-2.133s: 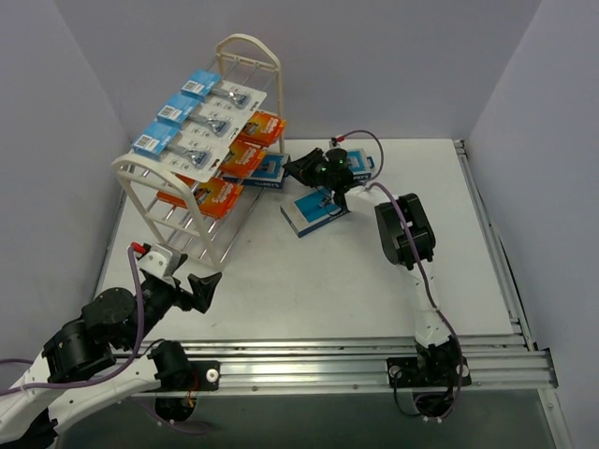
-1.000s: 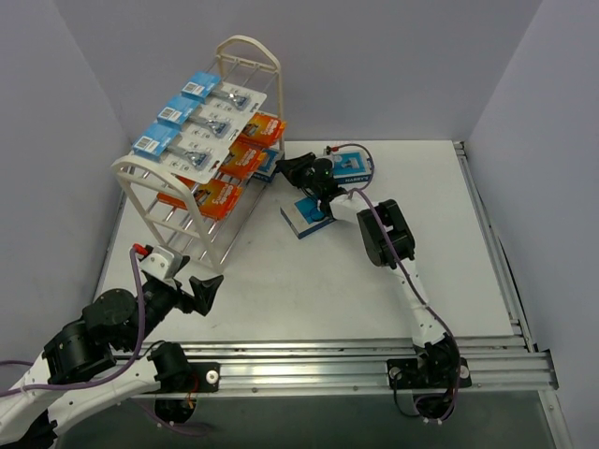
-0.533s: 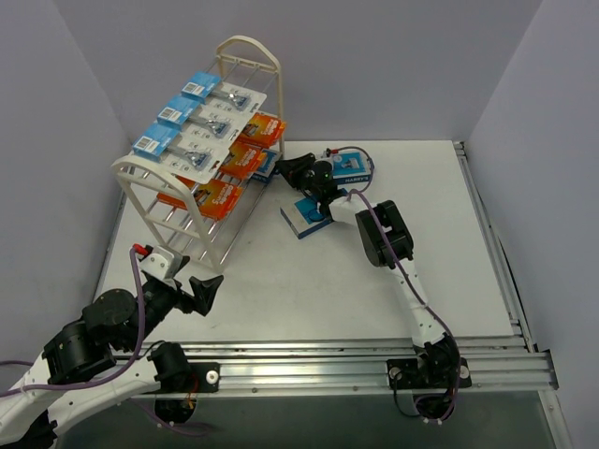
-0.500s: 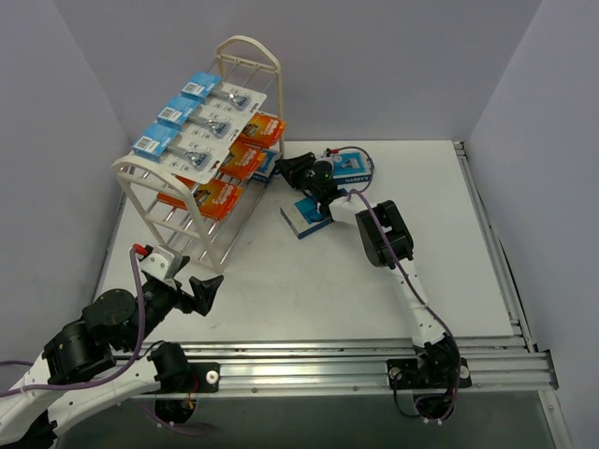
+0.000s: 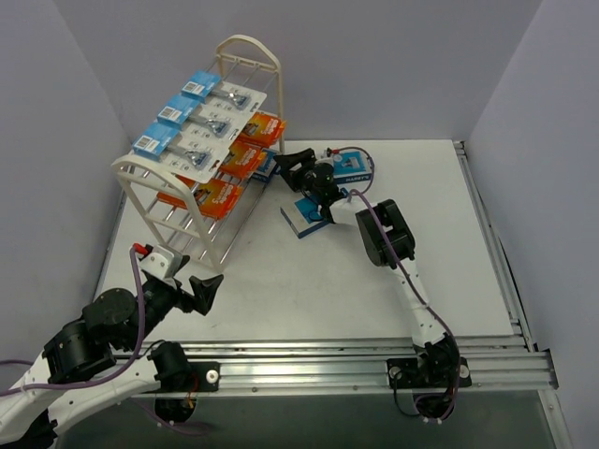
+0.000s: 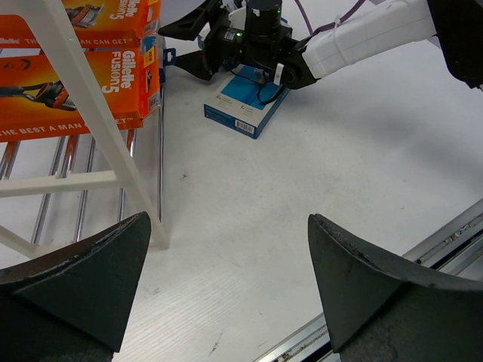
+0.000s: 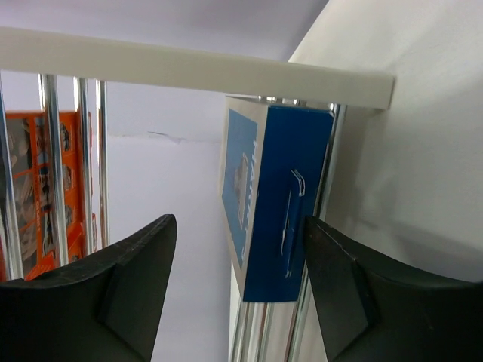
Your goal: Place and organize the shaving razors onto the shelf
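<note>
From above, your shelf (image 5: 150, 182) stands at the counter's (image 5: 309, 281) far left. It carries white blister cards (image 5: 192, 126) on the top tier and orange boxes (image 5: 239, 159) below them. The right tool (image 5: 291, 169) reaches to the shelf's far-right end. A blue-and-white box (image 5: 301, 218) lies flat on the counter just beside that arm. The left tool (image 5: 202, 290) is held high near its base, well apart from everything.

From your left wrist, the left tool's fingers are spread wide with only bare counter between them. The orange boxes sit on the shelf at upper left.

From your right wrist, the right tool's fingers stand apart. A blue box (image 7: 275, 204) lies flat on the shelf's rods (image 7: 75, 166), in line with the gap. You cannot tell whether either finger touches it.
</note>
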Available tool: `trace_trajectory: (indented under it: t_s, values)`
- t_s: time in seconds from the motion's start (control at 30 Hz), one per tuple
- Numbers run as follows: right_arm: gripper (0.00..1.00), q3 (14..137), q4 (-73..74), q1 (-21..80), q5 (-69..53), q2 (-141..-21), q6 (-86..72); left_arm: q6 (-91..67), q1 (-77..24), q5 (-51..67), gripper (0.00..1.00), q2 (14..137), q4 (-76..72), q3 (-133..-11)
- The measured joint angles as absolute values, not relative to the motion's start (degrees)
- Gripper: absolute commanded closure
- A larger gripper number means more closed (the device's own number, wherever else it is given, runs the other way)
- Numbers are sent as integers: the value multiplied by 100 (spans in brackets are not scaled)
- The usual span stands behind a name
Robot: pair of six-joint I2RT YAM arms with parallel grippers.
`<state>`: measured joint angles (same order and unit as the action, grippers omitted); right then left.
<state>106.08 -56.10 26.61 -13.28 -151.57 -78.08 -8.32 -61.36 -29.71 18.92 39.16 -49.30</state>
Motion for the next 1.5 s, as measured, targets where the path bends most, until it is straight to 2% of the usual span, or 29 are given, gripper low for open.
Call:
trace_trajectory:
  t_s: [0.5, 0.8, 1.07, 1.23, 1.5]
  values:
    - [33, 8320, -6228, 2506, -1361, -13887, -7787, -829, -6136, -2978, 6, 1892, 3918, -4930]
    - [31, 7107, -6027, 2342, -1389, -12855, -7446, -829, -6136, -3039, 6, 1892, 3920, -4930]
    - [31, 5854, -5516, 2204, -1422, -11638, -6694, -832, -6136, -3105, 6, 1927, 3927, -4932]
    - [31, 5231, -5164, 1704, -1614, -11107, -6252, -832, -6136, -3109, 6, 2043, 3948, -4932]
    - [30, 5284, -3900, 917, -2137, -10479, -5142, -832, -6136, -3124, 6, 2165, 3964, -4932]
